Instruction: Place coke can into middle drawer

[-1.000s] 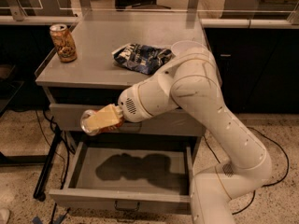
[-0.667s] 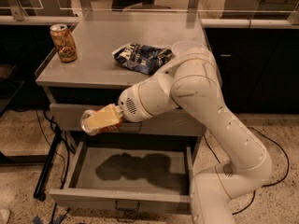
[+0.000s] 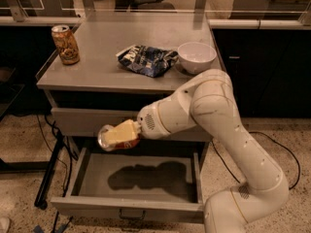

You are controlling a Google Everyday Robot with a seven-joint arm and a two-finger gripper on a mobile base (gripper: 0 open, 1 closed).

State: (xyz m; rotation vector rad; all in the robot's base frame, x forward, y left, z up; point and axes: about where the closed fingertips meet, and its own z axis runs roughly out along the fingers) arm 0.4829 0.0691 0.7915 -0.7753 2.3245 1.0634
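1. The hand (image 3: 119, 134) hangs above the open middle drawer (image 3: 127, 208), over the left half of its back edge. Its pale fingers are clamped on the coke can (image 3: 122, 144).
2. The coke can lies on its side in that grip, silver top pointing left, well clear of the drawer's floor and not touching any of its walls.
3. Compared with the picture from just under a second ago, the hand and can have moved right and a little lower, further in over the drawer's opening.
4. The arm (image 3: 214, 106) has dropped too. Its elbow now sits lower, above the drawer's right rear corner.
5. With the arm lowered, a white bowl (image 3: 197, 56) shows on the table (image 3: 112, 74), above the drawer's right side. The arm hid it before.
6. The drawer is pulled out as far as before, and the arm's dark shadow (image 3: 150, 176) lies on its grey floor.
7. The closed drawer front (image 3: 80, 121) just above the drawer has not moved.
8. On the table, the brown patterned can (image 3: 65, 44) stands above the drawer's left end and the crumpled dark snack bag (image 3: 146, 59) lies above its middle, both where they were.
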